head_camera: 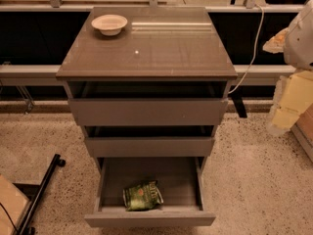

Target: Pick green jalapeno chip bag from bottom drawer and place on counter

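Shows claw (289,99) at right edge, well apart from cabinet (146,112); cannot tell its opening or load. Finds green jalapeno chip bag (143,196) lying by front wall of bottom drawer (149,219), pulled out for reach from above. Offers tabletop (161,53) beside bowl (109,23) for landing.

Small crinkled glossy green jalapeno chip bag (143,196) with a red-orange logo: lies flat on the floor of the bottom drawer (149,220), just behind its front wall, slightly left of centre. Bottom drawer: lowest of three grey-brown drawers, plain handleless front, pulled out farthest. Counter (171,53): flat glossy grey-brown square top of the cabinet, edge slightly overhanging, bearing a small white speck. Pale gripper (286,106): at the right edge, well apart from the cabinet
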You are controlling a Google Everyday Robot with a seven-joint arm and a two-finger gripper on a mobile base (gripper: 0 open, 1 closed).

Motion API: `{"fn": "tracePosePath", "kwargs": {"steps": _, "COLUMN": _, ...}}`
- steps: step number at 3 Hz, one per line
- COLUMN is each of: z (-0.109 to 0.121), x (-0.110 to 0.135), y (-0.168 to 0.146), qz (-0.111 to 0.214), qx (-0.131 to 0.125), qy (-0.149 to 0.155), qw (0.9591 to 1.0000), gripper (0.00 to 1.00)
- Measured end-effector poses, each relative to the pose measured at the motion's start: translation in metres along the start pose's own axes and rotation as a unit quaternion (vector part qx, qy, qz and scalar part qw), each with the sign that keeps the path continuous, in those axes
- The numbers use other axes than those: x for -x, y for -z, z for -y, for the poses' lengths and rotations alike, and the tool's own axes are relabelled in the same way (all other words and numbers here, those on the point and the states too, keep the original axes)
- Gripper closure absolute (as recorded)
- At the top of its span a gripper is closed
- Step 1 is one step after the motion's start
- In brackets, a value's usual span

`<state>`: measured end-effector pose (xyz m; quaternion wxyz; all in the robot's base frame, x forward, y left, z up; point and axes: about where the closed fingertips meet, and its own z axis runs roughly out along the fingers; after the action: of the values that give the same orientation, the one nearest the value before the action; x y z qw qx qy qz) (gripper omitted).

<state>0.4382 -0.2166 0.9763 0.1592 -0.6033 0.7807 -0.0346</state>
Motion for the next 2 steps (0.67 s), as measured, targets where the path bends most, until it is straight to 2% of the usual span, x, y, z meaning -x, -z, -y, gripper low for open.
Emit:
{"fn": "tracePosePath", "kwargs": {"steps": 1, "z": 0.0, "x": 0.0, "y": 0.0, "qz": 0.0, "qx": 0.0, "qy": 0.0, "qw": 1.0, "gripper": 0.0}}
{"fn": "tracePosePath", "kwargs": {"steps": 2, "z": 0.006, "x": -0.002, "y": -0.013, "qz": -0.006, "qx": -0.001, "qy": -0.039, "qw": 0.9992, "gripper": 0.0}}
